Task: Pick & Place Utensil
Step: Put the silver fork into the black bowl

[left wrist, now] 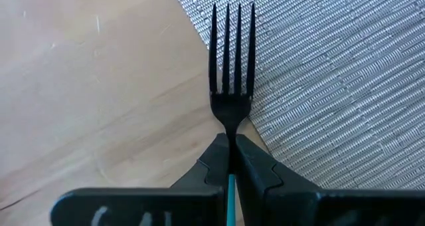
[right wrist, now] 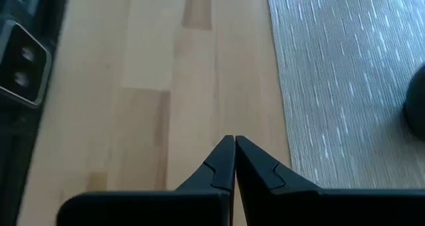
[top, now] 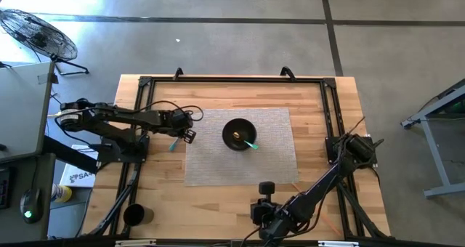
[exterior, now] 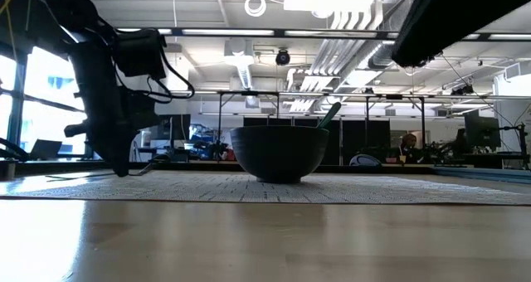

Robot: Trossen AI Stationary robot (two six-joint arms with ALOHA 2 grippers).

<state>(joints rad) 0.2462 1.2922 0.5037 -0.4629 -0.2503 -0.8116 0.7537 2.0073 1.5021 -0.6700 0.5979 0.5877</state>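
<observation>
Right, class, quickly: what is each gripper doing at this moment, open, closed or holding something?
Left gripper: closed on the fork, at the mat's edge.
Right gripper: closed, holding nothing, over bare table.

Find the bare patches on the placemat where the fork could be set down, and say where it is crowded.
The placemat lies bare between the bowl and its near edge, and along its right side. Crowded: its left edge, where the left pincer holds the fork.
</observation>
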